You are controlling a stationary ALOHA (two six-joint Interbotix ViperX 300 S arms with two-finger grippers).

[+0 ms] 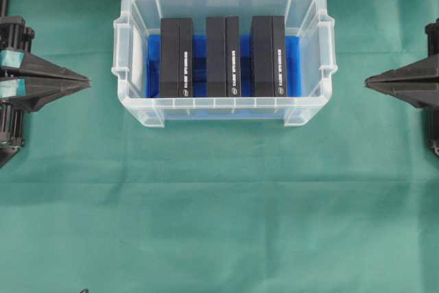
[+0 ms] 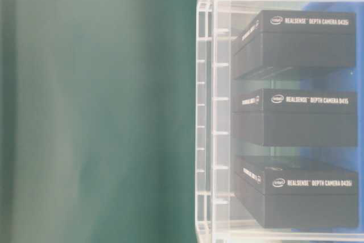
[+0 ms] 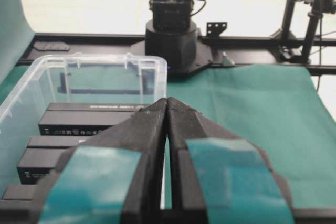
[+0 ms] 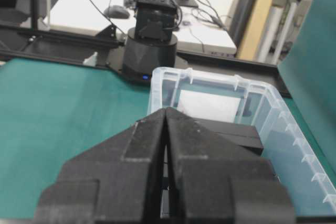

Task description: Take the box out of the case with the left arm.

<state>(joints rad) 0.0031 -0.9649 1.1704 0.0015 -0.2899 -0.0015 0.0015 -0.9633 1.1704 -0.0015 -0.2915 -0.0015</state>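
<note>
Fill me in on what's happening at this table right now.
Nothing is being handled yet. Three black boxes stand side by side in the clear case on the green cloth. The left gripper and the right gripper sit shut at opposite sides, both outside the case and holding nothing. No box has been taken out.

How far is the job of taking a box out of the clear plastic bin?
Nothing looks done: three black rectangular boxes stand in the clear plastic bin. Nothing is in hand: the left gripper is shut and empty, away from the bin on the green cloth. Reaching in, gripping and lifting one box out are all left.
</note>
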